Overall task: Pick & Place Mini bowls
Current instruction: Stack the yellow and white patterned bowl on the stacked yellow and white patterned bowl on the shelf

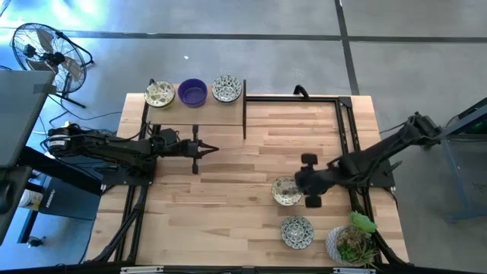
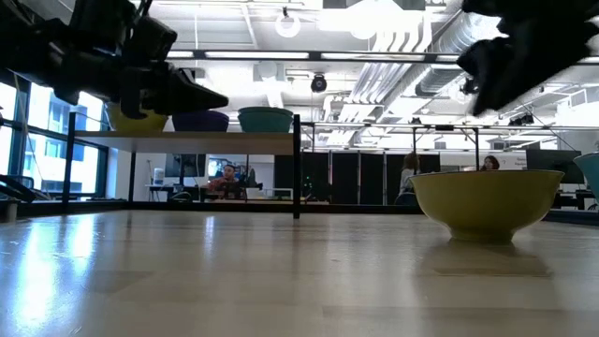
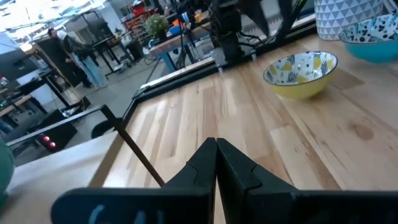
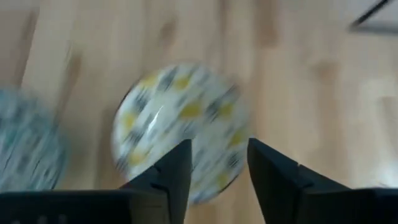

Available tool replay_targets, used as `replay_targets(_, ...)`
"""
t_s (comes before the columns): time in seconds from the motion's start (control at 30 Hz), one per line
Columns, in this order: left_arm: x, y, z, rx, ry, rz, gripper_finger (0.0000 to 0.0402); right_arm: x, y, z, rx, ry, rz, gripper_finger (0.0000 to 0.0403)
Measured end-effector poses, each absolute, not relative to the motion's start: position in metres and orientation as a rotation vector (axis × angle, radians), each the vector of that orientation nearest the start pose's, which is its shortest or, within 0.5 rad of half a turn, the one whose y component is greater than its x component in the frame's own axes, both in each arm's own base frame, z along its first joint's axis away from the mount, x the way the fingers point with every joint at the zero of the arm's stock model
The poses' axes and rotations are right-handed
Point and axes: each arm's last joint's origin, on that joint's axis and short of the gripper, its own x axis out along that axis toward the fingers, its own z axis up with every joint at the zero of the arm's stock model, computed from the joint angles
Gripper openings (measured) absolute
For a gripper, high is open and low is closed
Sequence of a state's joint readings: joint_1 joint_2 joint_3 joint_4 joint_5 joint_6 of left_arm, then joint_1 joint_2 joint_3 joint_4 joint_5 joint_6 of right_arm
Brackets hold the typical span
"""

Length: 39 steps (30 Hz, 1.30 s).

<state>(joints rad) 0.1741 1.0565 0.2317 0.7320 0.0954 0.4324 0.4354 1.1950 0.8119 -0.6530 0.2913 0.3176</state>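
Wooden table (image 1: 228, 175) with a dark frame and a raised shelf (image 1: 194, 114) along the far left portion.

On the shelf, in a row: yellow-patterned bowl (image 1: 160, 93), solid purple bowl (image 1: 192, 93), teal floral bowl (image 1: 227, 89). Spaced apart, none touching. Seen from the low view as three rims above the shelf edge.

On the table top, right half: second yellow-patterned bowl (image 1: 285, 191), upright, just beside the right gripper. Nearer the front edge: another teal floral bowl (image 1: 297, 231), apart from the yellow one. White patterned pot with green plant (image 1: 351, 243) at the front right corner, close to that teal bowl.

Right gripper (image 1: 310, 180): positioned at the right-hand rim of the yellow-patterned bowl on the table. Fingers (image 4: 177, 171) apart in the right wrist view, with the bowl's edge showing between and beyond them; contact with the bowl cannot be told. Bowl resting on the wood in the low view (image 2: 487, 204), gripper above it.

Left gripper (image 1: 205, 150): stationed over bare table in front of the shelf, pointing toward the table centre. Fingers (image 3: 202, 163) pressed together, nothing between them.

Writing: none legible on bowls, pot or arms. Faint pale marks on the left wrist housing, unreadable.

Beyond the table: floor fan (image 1: 46, 53) at the far left; people at desks in the room behind, visible in the low view.
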Motion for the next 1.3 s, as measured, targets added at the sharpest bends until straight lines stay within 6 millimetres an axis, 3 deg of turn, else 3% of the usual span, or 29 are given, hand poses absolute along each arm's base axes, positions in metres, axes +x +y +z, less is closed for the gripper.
replay_targets(0.2,0.194,0.032,0.186,0.427,0.103,0.055,0.0003,0.214,0.117,0.222,-0.117,1.241,0.077,0.0181)
replay_targets(0.4,0.194,0.032,0.186,0.427,0.103,0.055,0.0003,0.225,0.143,0.216,-0.282,1.299,0.124,0.0189)
replay_targets(0.6,0.194,0.032,0.185,0.425,0.110,0.051,0.0003,0.231,0.152,0.197,-0.453,1.346,0.170,0.0176)
replay_targets(1.03,0.194,0.031,0.184,0.414,0.110,0.039,0.0003,0.240,0.148,0.171,-0.597,1.359,0.217,0.0089)
replay_targets(1.3,0.194,0.031,0.183,0.404,0.125,0.033,0.0003,0.255,0.138,0.174,-0.625,1.292,0.210,0.0015)
